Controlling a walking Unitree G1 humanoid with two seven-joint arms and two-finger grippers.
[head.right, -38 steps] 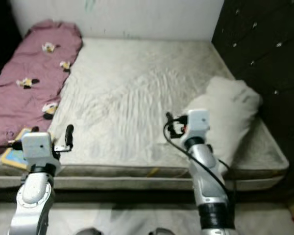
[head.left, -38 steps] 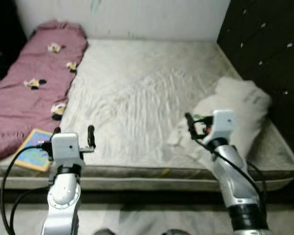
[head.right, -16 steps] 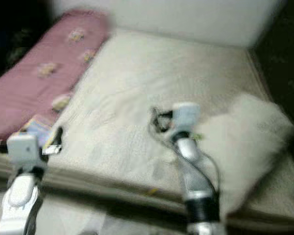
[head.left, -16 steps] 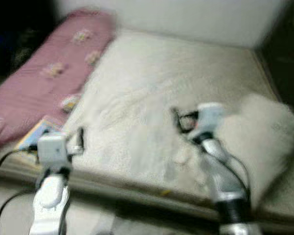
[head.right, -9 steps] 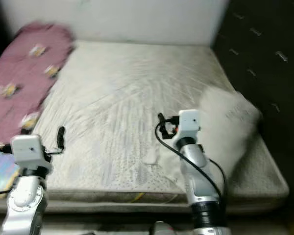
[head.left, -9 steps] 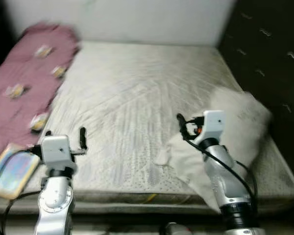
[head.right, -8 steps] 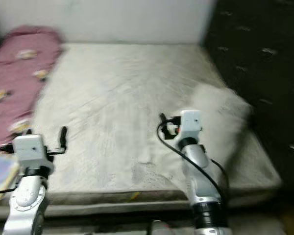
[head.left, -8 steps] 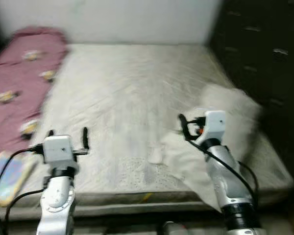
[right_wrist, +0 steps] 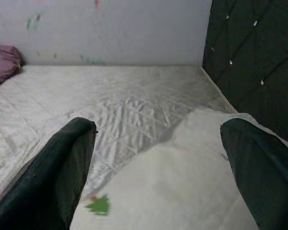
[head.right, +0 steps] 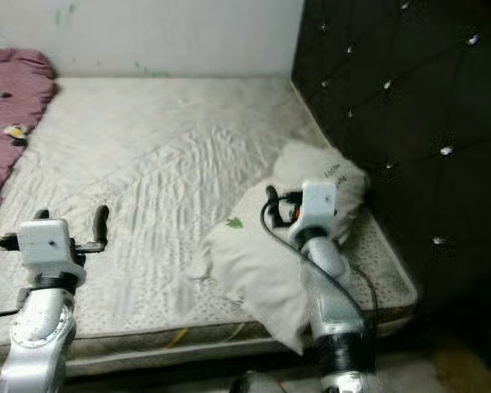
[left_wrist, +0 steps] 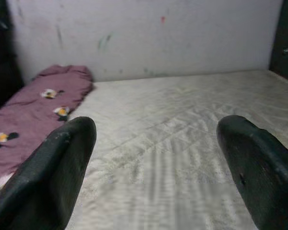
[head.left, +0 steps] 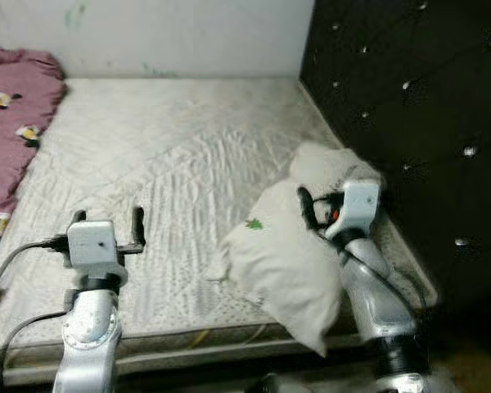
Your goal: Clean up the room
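Both claws gape wide: right claw (head.left: 321, 210) over the white pillow (head.left: 286, 258), left claw (head.left: 105, 223) above the mattress (head.left: 172, 155).

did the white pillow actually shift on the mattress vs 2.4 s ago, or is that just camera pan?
Cannot tell. The whole view has swung toward the dark headboard, so the camera moved. The white pillow lies beside it at the mattress corner, as before.

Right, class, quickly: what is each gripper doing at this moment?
Left gripper: jaws open, holding nothing, above the mattress.
Right gripper: jaws open, holding nothing, over the white pillow.
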